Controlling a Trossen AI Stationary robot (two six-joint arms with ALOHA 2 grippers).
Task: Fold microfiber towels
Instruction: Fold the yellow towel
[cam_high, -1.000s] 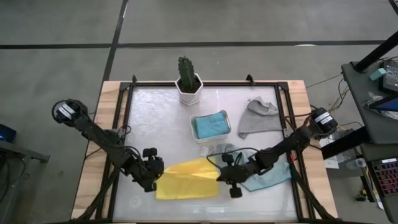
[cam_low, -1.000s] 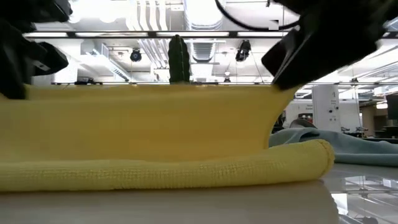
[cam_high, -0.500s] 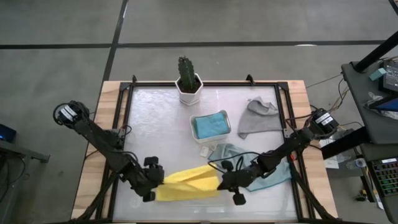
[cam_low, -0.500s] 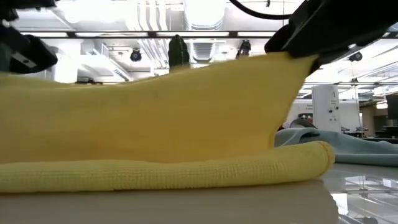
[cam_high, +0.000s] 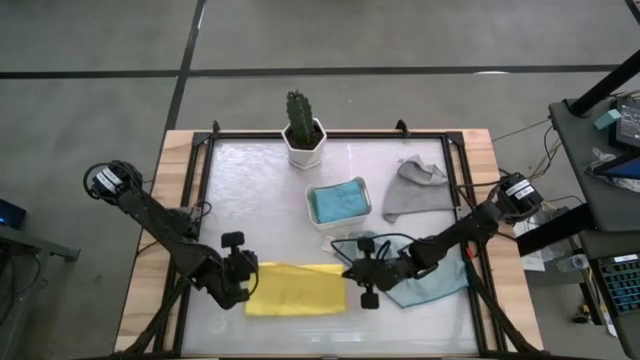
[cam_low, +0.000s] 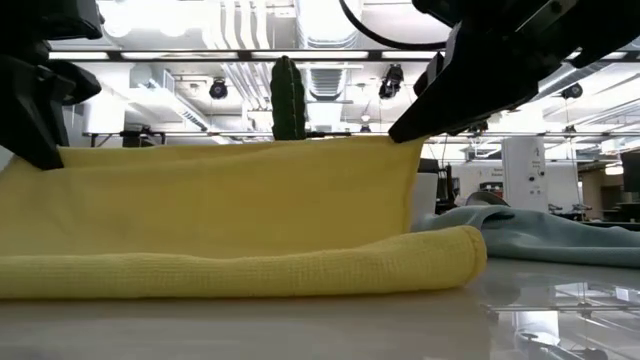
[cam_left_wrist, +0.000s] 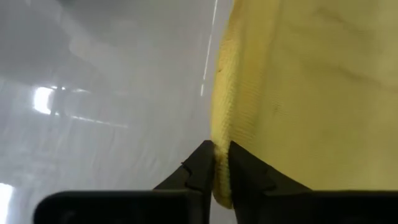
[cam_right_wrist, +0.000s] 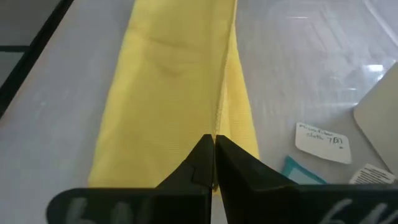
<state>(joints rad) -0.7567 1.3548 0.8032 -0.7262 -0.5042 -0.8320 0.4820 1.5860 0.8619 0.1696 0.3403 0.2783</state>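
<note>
High view: yellow towel (cam_high: 296, 289) lies lengthwise left-right, both grippers clamping its ends.

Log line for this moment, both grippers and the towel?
left gripper: pinching yellow towel edge | right gripper: shut on opposite edge | towel: folded

Four towels (cam_high: 296, 289), one tray (cam_high: 312, 191), one cactus (cam_high: 298, 113).

Bright overhead ceiling lights (cam_low: 300, 20) are illuminating the scene evenly. The glossy tabletop (cam_high: 250, 200) is reflecting glare, seen again in the left wrist view. In the low view, both arms are showing as dark silhouettes against overexposed fixtures; the nearest tabletop edge is appearing blurred.
</note>
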